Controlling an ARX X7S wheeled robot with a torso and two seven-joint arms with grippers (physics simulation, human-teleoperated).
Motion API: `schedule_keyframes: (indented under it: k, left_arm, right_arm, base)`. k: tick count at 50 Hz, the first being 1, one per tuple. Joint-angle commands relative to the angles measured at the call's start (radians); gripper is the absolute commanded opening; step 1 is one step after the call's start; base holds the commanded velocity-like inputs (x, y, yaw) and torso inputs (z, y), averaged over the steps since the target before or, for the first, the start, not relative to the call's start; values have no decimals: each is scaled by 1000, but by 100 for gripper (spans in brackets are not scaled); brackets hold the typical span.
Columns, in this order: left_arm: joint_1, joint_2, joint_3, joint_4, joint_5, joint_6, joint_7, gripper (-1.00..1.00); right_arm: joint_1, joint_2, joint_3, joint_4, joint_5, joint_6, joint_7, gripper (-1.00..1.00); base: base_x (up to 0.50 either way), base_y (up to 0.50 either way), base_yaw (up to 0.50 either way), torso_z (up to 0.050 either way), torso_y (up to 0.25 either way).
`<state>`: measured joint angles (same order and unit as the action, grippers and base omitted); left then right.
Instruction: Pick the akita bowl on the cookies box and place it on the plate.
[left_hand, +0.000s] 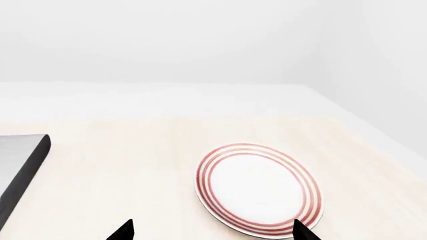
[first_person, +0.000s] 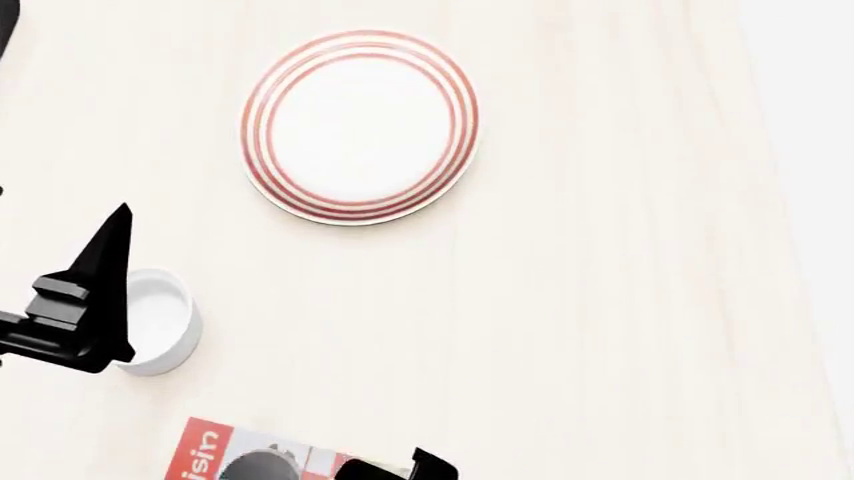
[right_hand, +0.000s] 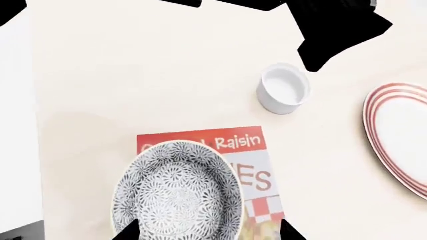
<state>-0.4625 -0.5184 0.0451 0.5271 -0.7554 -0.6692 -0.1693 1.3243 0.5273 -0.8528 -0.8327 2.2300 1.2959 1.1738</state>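
Observation:
The akita bowl (right_hand: 177, 190), grey-and-white speckled, sits upright on the red-and-white cookies box (right_hand: 257, 172). My right gripper (right_hand: 208, 232) hovers open over it, one fingertip at the bowl's rim and the other past the bowl over the box. It holds nothing. The plate (first_person: 360, 125), white with red rings, lies bare at the far middle of the table, and its edge shows in the right wrist view (right_hand: 400, 135). My left gripper (left_hand: 213, 231) is open and holds nothing above the tabletop, with the plate (left_hand: 259, 190) just beyond one fingertip. A corner of the cookies box (first_person: 214, 458) shows at the near edge.
A small plain white cup (first_person: 158, 322) stands between the box and the plate, right beside my left gripper's finger (first_person: 107, 260); the cup (right_hand: 285, 89) also shows in the right wrist view. A dark-edged grey slab (left_hand: 20, 165) lies off to one side. The light wooden table's edge (first_person: 787, 250) runs along the right.

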Motion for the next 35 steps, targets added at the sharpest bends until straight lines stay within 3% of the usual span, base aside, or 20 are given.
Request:
schedule_keyframes:
  k: [1,18,35]
  left_arm:
    - [2,-1,2,-2,3,10,2,100]
    - [10,-9,3,7,-3,15,6,100]
    - [20,-12,1,5,-4,28,10,100]
  right_arm:
    - [37,-59,-117,42,24,2,32,100]
    - [85,-164,-224,66,46,-19,54,100]
    - [43,-203,-282,88,-5,-11,41,100]
  base:
    - [0,0,0,0,0]
    - [0,0,0,0,0]
    - [0,0,0,0,0]
